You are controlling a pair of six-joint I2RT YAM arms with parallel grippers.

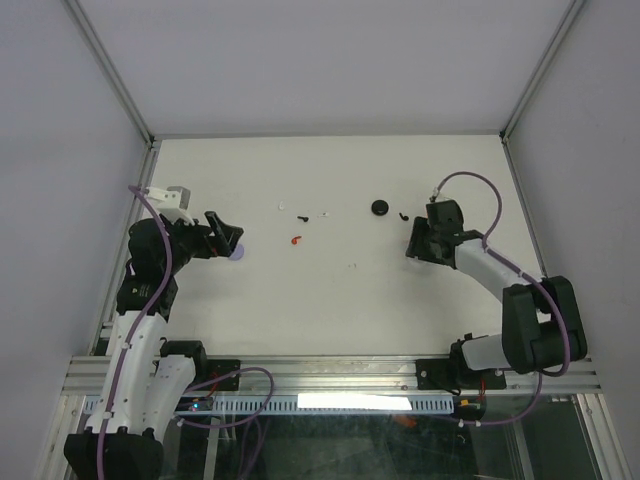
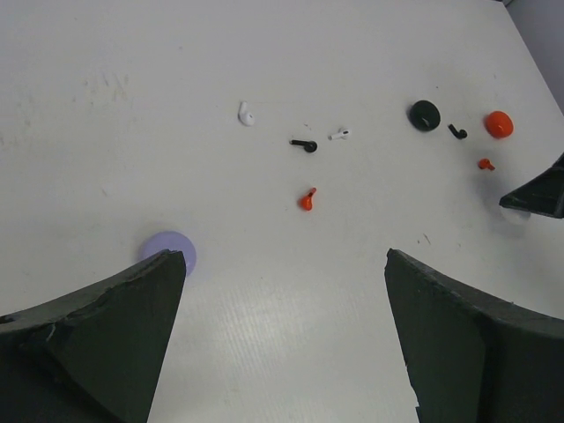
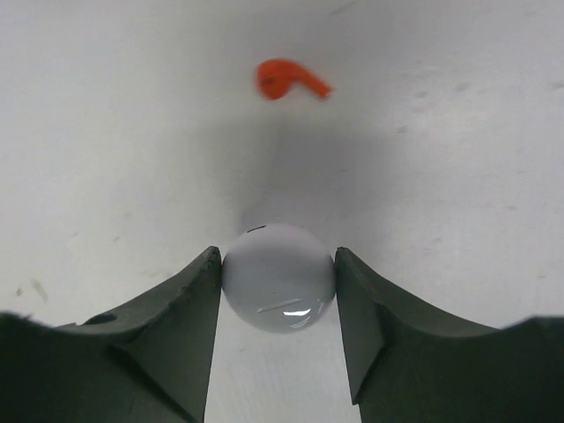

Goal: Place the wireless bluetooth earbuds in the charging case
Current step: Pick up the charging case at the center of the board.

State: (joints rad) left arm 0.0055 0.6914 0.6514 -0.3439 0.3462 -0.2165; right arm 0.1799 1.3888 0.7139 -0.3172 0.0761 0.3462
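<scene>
My right gripper (image 3: 278, 260) is shut on a round white charging case (image 3: 278, 276), with both fingers touching its sides on the table. A red earbud (image 3: 286, 77) lies just beyond it. My left gripper (image 2: 286, 260) is open and empty above the table, and a lavender case (image 2: 172, 250) lies by its left finger. Ahead of it lie a red earbud (image 2: 307, 200), a black earbud (image 2: 305, 145) and two white earbuds (image 2: 246, 115) (image 2: 340, 134). No lavender earbud shows. In the top view the left gripper (image 1: 228, 240) is at the left and the right gripper (image 1: 412, 243) at the right.
A black case (image 2: 424, 115) with a black earbud (image 2: 457, 132) beside it and a red case (image 2: 499, 124) lie near the right gripper. The black case also shows in the top view (image 1: 380, 207). Grey walls with metal frame rails enclose the white table (image 1: 330, 300).
</scene>
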